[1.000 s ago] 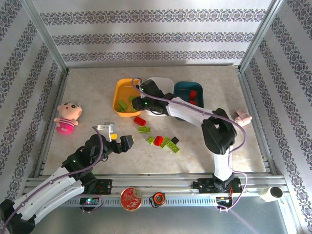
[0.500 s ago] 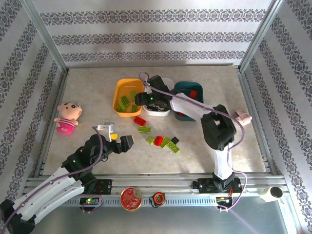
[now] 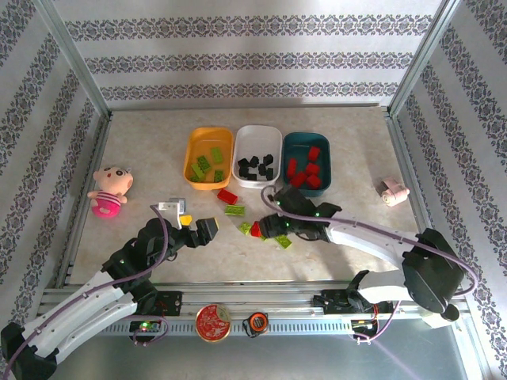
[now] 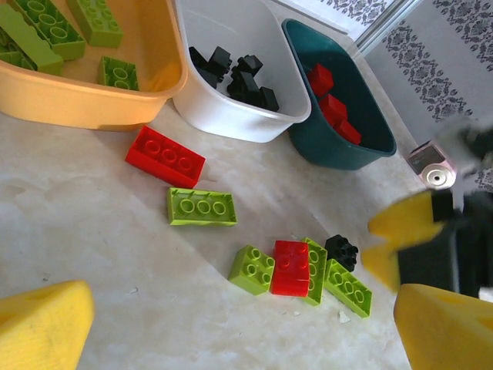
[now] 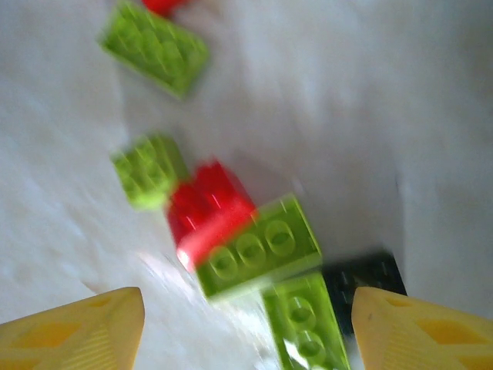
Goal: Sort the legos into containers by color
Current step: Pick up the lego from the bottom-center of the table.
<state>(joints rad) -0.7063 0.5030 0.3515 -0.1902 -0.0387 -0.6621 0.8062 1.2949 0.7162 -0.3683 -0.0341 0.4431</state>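
A: Starting at the far left: spotting a doll (image 3: 107, 190), lying well off to the left of the left gripper (image 3: 198, 226).

B: Gripping anything there?

A: Gripping nothing. Hovering over the table (image 3: 142, 158) with yellow fingers (image 4: 38, 327) spread wide.

B: Looking ahead of it?

A: Finding the orange bin (image 3: 190, 166) straight ahead of those fingers, carrying lime bricks (image 3: 207, 162). Also noting a red brick (image 4: 165, 156) between that bin and the gripper, and a lime brick (image 4: 202, 206) just beside it on the gripper's side. Lying flat, both, studs down.

B: Moving right?

A: Reaching the white bin (image 3: 259, 130), ahead and to the right of the left gripper, just beside the orange bin and holding black bricks (image 3: 255, 166). Then coming to a pile (image 4: 291, 266) on the table: one red, three lime and one black, bunched close together.

B: Sitting where, going by the right gripper (image 3: 268, 229)?

A: Directly beneath it. Hanging low over the pile with fingers (image 5: 77, 331) parted, clasping nothing. Showing blurred in the wrist view, with the pile between the two yellow tips.

B: Ending where?

A: Ending at the teal bin (image 3: 307, 134), beyond the right gripper and a little to its right, holding red bricks (image 3: 307, 170).
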